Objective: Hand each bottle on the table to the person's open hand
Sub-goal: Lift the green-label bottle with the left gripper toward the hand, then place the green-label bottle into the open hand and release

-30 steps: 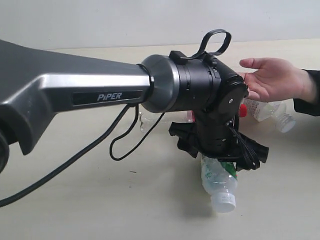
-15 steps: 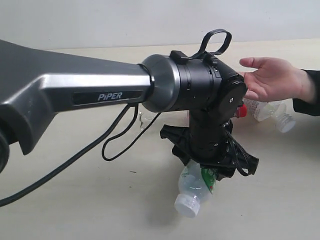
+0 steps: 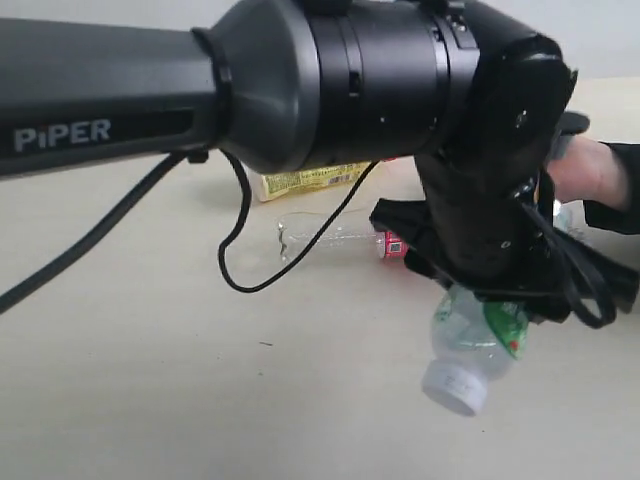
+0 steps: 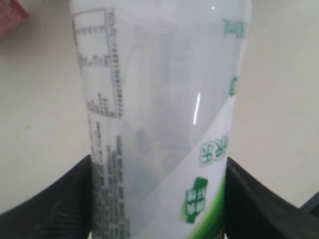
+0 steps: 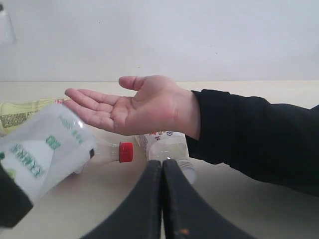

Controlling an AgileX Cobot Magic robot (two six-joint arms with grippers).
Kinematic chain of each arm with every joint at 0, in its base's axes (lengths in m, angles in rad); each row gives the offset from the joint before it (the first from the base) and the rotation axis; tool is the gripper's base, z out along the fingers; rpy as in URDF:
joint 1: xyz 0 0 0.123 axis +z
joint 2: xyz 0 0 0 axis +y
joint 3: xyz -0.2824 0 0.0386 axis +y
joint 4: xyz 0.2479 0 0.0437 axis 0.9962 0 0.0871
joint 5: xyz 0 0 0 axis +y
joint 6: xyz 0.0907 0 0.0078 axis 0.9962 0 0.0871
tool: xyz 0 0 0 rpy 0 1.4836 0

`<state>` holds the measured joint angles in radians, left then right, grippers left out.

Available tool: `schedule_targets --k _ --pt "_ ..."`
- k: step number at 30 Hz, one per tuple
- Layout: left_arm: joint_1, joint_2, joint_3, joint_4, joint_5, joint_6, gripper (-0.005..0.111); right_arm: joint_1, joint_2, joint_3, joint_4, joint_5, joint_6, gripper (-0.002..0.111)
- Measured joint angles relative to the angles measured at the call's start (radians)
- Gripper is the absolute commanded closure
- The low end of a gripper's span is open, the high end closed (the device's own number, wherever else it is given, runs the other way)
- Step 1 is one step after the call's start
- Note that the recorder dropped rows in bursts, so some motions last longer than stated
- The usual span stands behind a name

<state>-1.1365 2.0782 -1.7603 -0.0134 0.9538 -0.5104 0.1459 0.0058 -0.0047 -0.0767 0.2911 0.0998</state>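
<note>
My left gripper (image 3: 485,295) is shut on the green-labelled bottle (image 3: 468,340), holding it above the table (image 3: 130,380) with its white cap (image 3: 455,386) tilted down. The left wrist view shows that bottle (image 4: 159,114) filling the gap between the black fingers (image 4: 55,206). The person's open hand (image 5: 134,107) waits palm up just beyond the bottle (image 5: 42,149); in the exterior view the hand (image 3: 592,172) is mostly hidden by the arm. My right gripper (image 5: 162,163) is shut and empty, well above the table.
A yellow bottle (image 3: 310,180) and a clear red-labelled bottle (image 3: 335,238) lie on the table behind the arm. The red cap (image 5: 125,152) and a clear white-capped bottle (image 5: 167,147) lie under the hand. A dark sleeve (image 5: 249,134) reaches across the right.
The left arm has risen toward the camera with the green-labelled bottle, now hiding most of the hand. The bottle's cap swung left, then back right, and sits higher off the table.
</note>
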Motion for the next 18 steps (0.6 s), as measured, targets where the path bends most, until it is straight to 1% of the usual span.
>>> schedule_targets --k 2,5,10,14,16,18 --pt "0.001 -0.004 -0.034 0.000 -0.015 -0.007 0.107 0.000 0.000 0.000 0.000 0.000 0.000 0.108" --pt "0.014 -0.002 -0.120 -0.004 -0.016 -0.025 0.107 0.000 0.000 0.000 0.000 0.000 0.000 0.108" --pt "0.085 0.020 -0.288 -0.004 0.000 -0.083 0.107 0.000 0.000 0.000 0.000 0.000 0.000 0.108" --pt "0.140 0.068 -0.397 -0.020 0.011 -0.107 0.107 0.000 0.000 0.000 0.000 0.000 0.000 0.108" --pt "0.169 0.108 -0.453 -0.053 0.009 -0.109 0.107 0.000 0.000 0.000 0.000 0.000 0.000 0.108" --pt "0.194 0.152 -0.491 -0.120 -0.001 -0.092 0.107 0.000 0.000 0.000 0.000 0.000 0.000 0.108"
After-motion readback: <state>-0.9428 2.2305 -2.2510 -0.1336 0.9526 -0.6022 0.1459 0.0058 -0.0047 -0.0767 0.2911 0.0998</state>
